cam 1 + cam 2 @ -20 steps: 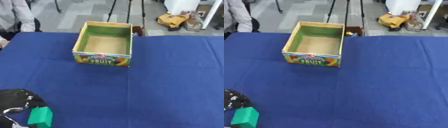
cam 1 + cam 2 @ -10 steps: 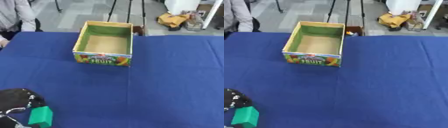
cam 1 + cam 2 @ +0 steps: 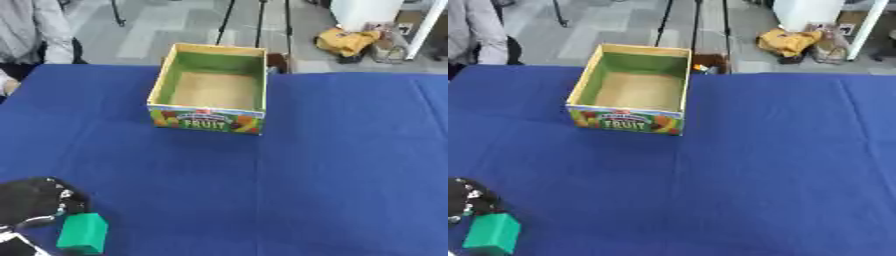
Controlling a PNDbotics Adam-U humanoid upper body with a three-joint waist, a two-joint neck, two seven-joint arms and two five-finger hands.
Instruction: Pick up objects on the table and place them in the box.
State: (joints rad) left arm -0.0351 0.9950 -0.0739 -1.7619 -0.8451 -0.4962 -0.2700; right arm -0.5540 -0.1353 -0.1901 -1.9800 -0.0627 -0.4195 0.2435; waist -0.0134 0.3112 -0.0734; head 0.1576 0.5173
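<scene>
almost nothing has moved since the earlier frames: the green block (image 3: 83, 233) sits at the same spot in the lower left of the frame, and the left hand (image 3: 35, 202) remains just beside it. the hand shows only as a dark, glossy mass at the lower left edge, touching or nearly touching the block's upper left corner. whether its fingers are curled round the block or lying straight cannot be told. the block rests on the blue bench (image 3: 350, 165), upright and not lifted. the box (image 3: 210, 90), open-topped with a fruit label on its near wall, stands well apart in the upper middle of the frame and looks empty. it sits within reach so the block can be carried up and dropped in. the right hand is not in view.
</scene>
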